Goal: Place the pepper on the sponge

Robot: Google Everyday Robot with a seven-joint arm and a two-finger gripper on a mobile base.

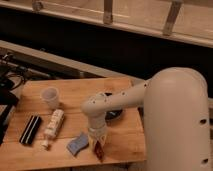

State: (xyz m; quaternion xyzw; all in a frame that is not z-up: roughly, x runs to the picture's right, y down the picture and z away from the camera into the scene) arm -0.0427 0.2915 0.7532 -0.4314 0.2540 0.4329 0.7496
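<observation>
At near table (pixel 125 150) edge, gripper (pixel 97 139), jaws holding pepper (pixel 99 150), hangs just right of sponge (pixel 77 144): release here risks pepper missing, rolling off.

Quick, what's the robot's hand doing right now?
The gripper: closed, holding the pepper, low over the table right beside the sponge.

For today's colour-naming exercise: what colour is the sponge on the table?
Light blue; the camera view shows the sponge beside the claw, which holds the pepper.

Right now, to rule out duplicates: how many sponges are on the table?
1. The sponge lies near the table's front edge, just left of the gripper and pepper; the arm could hide another.
</observation>
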